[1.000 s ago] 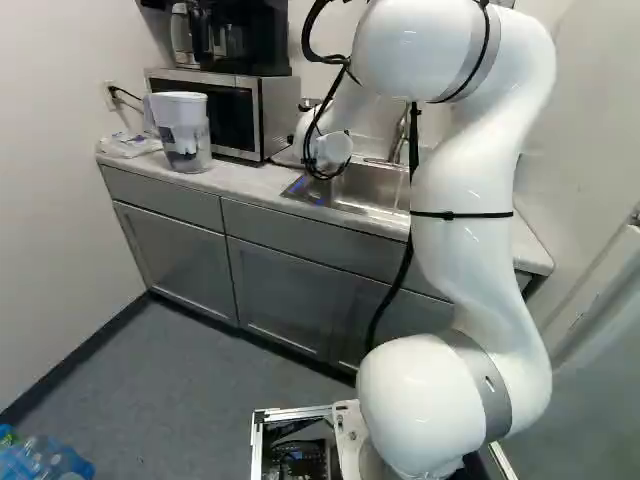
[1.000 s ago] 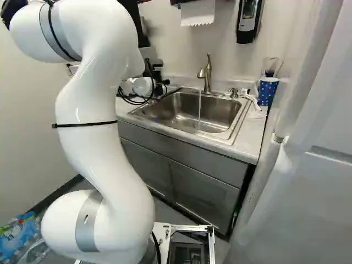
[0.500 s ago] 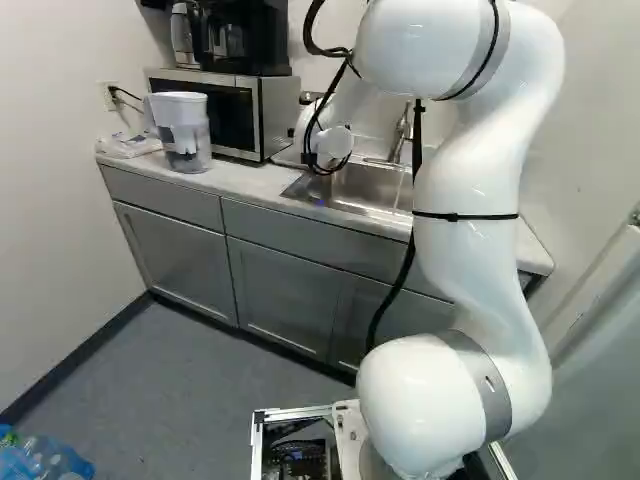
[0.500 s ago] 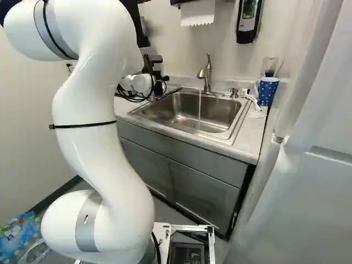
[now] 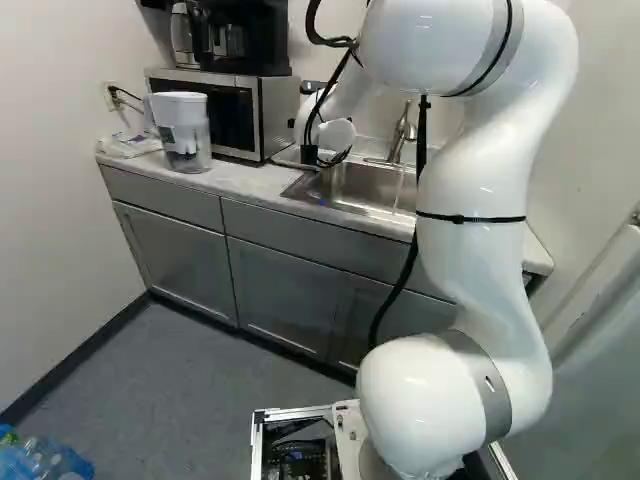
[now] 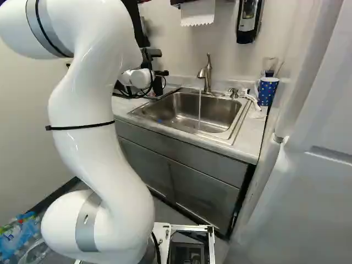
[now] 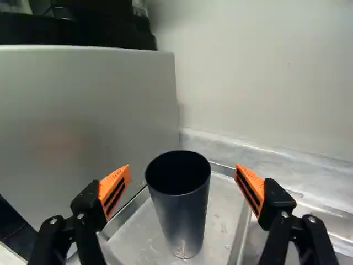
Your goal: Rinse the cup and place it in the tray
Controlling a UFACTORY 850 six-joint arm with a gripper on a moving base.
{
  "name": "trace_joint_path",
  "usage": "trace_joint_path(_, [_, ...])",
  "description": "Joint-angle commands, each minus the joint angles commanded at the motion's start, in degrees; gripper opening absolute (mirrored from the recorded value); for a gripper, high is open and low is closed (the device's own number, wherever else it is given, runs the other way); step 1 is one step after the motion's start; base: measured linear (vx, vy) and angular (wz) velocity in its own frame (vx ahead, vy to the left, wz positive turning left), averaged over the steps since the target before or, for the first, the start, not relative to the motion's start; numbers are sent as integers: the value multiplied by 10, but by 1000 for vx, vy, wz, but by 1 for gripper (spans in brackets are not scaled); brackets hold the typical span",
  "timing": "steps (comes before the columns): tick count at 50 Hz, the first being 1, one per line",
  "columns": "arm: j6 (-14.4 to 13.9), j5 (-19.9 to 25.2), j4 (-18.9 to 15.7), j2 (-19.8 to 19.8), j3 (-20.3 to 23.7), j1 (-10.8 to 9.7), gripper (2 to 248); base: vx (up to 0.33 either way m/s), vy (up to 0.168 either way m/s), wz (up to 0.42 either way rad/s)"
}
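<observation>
Has jaws set wide apart, with the dark cup (image 7: 182,215) upright between them in the tray (image 7: 143,232), near the sink (image 6: 187,113); seems, from this angle, to touch neither side of it.

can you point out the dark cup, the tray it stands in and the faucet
Dark cup (image 7: 183,215): wrist view, on its outer side wall, below the rim
Tray (image 7: 139,234): wrist view, on the bare floor beside the cup
Faucet (image 6: 207,80): right base view, on its upright body
</observation>
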Motion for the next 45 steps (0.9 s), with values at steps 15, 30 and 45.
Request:
trace_joint_path(15, [0, 0, 0, 9, -7, 0, 247, 0, 0, 0])
trace_joint_path(30, [0, 0, 0, 18, -15, -1, 247, 0, 0, 0])
trace_joint_path(45, [0, -7, 0, 27, -23, -9, 247, 0, 0, 0])
